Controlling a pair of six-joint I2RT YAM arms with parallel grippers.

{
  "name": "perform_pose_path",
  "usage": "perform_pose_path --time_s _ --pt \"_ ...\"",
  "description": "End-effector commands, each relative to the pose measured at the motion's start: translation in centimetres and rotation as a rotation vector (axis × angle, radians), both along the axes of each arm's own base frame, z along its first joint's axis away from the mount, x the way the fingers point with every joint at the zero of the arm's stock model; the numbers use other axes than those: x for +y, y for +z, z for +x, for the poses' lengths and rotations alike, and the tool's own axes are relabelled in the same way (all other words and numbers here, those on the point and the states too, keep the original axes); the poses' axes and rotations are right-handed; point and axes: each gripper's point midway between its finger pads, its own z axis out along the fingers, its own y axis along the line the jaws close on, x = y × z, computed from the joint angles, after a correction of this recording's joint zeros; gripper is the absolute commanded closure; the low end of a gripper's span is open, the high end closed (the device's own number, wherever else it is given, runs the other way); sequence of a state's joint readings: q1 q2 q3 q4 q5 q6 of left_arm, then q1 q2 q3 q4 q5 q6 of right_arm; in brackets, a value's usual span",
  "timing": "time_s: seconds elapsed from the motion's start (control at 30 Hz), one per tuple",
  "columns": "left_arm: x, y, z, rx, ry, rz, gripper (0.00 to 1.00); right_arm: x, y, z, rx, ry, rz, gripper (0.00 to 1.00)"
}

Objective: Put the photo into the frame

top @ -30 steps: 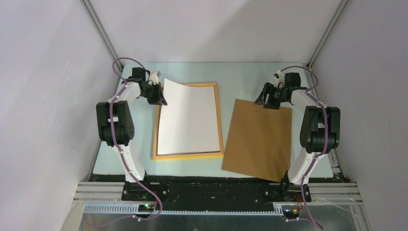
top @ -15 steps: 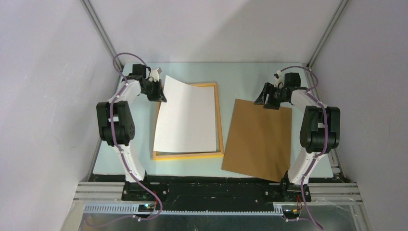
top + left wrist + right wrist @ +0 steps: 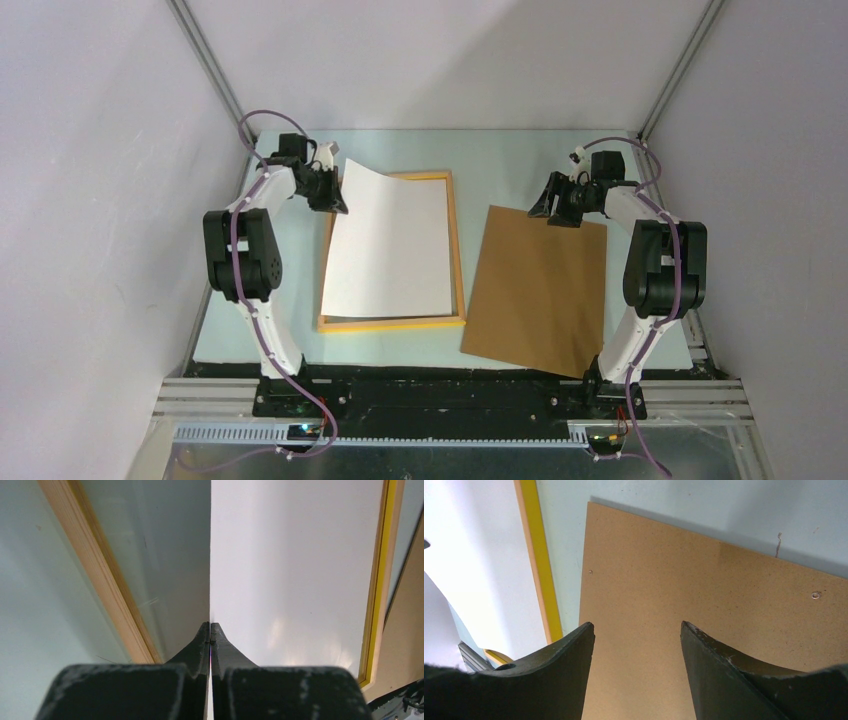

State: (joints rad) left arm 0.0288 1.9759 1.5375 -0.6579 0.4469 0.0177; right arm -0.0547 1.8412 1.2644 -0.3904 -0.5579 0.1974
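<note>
The placing step is in hand. The left tool [image 3: 210, 630] is clenching the photo [image 3: 390, 250] by its left edge near the far corner, and the left wrist view is showing the sheet pinched edge-on between the closed fingers. The photo is showing only its white side from above, so its printed face cannot be seen. It is lying over the frame [image 3: 456, 240] with its far left corner lifted and curling. Its left edge is overlapping the frame's left rail, while the right and near rails are showing bare.

The right tool [image 3: 636, 630] is hanging released over the far edge of the brown backing board [image 3: 540, 290], gripping nothing.

The next move is probably calling for a small shift of the sheet to the right, so that all four edges are sitting inside the rails. After that the left tool would be lowering the raised corner before letting go, gently, since the thin sheet is likely to bow or slide.

The pale green counter [image 3: 500, 165] is carrying the frame and the board side by side, just apart. Plain grey walls [image 3: 450, 60] are enclosing it, with metal struts [image 3: 210, 70] running up the corners.
</note>
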Motion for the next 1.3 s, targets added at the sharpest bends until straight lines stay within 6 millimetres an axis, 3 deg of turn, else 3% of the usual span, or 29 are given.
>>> perform_pose_path --time_s 0.0,0.83,0.9,1.27 --pt "-0.1 1.1 0.6 -0.030 0.009 0.009 1.00 -0.1 -0.2 0.3 -0.017 0.014 0.000 0.32" --pt "0.3 0.5 0.5 -0.014 0.067 -0.004 0.99 -0.1 -0.4 0.4 -0.013 0.014 -0.001 0.32" --pt "0.5 0.6 0.7 -0.022 0.067 0.009 0.95 -0.1 -0.5 0.3 -0.010 0.014 -0.001 0.32" --pt "1.2 0.4 1.2 -0.028 0.085 0.052 0.52 0.0 -0.6 0.3 -0.007 0.016 -0.001 0.32"
